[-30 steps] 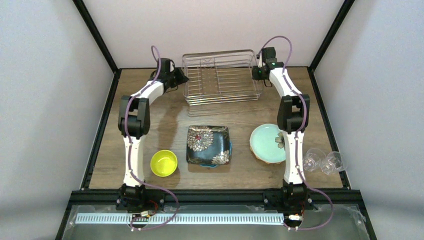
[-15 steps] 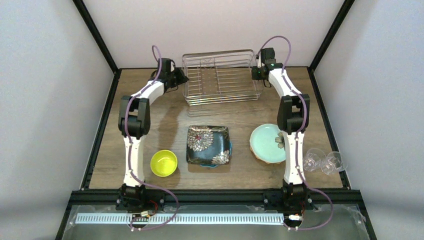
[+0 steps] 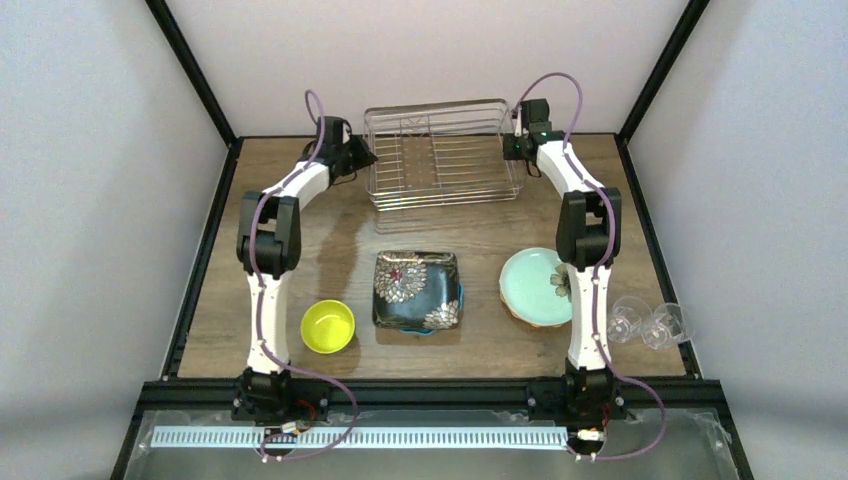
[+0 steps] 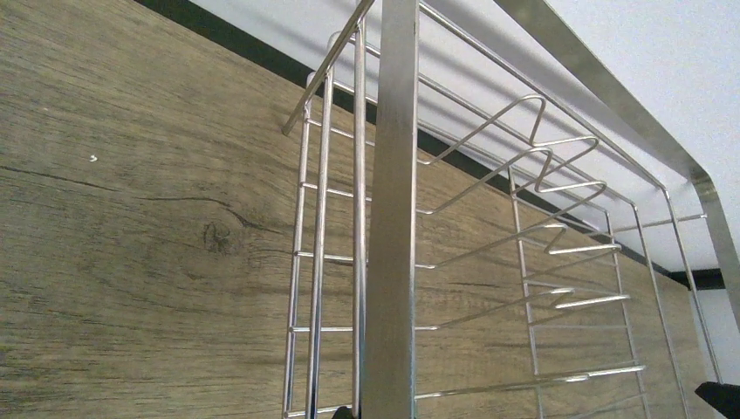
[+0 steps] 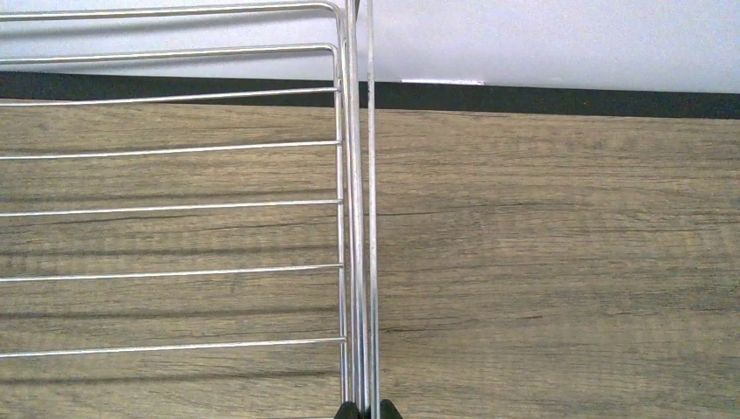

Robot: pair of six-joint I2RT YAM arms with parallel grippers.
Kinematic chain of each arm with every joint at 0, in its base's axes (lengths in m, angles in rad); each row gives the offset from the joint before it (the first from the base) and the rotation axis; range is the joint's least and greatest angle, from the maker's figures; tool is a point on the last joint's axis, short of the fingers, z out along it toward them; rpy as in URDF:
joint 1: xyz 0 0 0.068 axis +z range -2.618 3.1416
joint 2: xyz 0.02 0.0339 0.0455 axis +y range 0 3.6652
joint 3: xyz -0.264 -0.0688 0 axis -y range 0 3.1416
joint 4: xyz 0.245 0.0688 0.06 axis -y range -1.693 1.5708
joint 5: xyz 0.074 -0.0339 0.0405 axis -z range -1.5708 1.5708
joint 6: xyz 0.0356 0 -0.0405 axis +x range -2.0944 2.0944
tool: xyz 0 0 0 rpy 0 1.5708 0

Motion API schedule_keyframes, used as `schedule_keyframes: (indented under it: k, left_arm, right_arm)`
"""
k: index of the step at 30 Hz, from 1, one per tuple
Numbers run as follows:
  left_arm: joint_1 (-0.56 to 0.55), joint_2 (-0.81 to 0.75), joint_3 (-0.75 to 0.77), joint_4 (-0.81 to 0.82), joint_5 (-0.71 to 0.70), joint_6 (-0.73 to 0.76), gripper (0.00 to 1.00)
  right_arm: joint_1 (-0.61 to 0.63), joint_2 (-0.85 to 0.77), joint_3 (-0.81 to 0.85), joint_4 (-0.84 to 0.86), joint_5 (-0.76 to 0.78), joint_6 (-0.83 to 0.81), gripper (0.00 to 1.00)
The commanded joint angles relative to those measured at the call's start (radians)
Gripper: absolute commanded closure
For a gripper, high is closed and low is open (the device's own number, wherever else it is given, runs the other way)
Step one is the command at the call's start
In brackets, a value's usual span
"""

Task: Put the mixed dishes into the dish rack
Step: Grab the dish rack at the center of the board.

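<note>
Dish rack (image 3: 445,196) sits centred at far edge of table (image 3: 330,240). R gripper (image 3: 512,148) pinched tight on its rt rim wire. L gripper (image 3: 362,157) at the left rim, jaws can't tell. Open wood btwn rack and dishes. Count: 1 black square floral plate (image 3: 417,290), 1 round mint flower plate (image 3: 535,287), 1 yellow-green bowl (image 3: 328,326), 2 clear glasses (image 3: 625,321) at rt edge.

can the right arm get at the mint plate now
Probably not yet: the right pincer is shut on a side wire of the dish rack. The round mint flower plate lies uncovered beside that arm, so once freed, likely yes.
</note>
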Motion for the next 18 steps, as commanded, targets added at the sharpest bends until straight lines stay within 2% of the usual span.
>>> schedule_keyframes:
  k: [1, 18]
  left_arm:
    - [-0.023, -0.110, -0.010, 0.069, 0.126, -0.065, 0.97]
    - [-0.024, -0.175, -0.025, 0.097, 0.100, -0.069, 0.97]
  right_arm:
    - [0.051, -0.135, 0.003, 0.040, 0.088, 0.038, 0.99]
    - [0.065, -0.173, 0.002, 0.081, 0.081, 0.031, 0.99]
